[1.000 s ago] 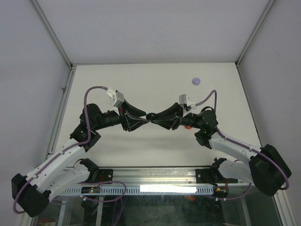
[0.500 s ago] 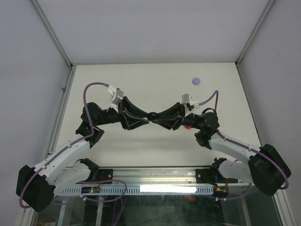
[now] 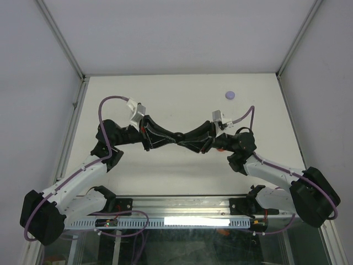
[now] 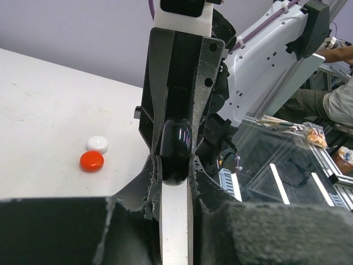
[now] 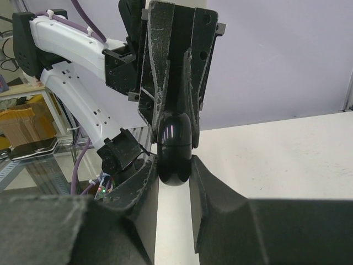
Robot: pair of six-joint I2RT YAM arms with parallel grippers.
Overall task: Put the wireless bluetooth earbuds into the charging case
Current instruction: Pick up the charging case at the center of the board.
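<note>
Above the counter (image 3: 182, 99), top view, left tool (image 3: 172, 138) and right tool (image 3: 183, 138) meet tip to tip; left wrist view, both pinch a glossy black charging case (image 4: 176, 144), red disc (image 4: 91, 161) and white disc (image 4: 97, 144) left of it; right wrist view, same grip, no earbuds discernible; case likely light, rigid, slippery, best gripped by its flanks.
</note>
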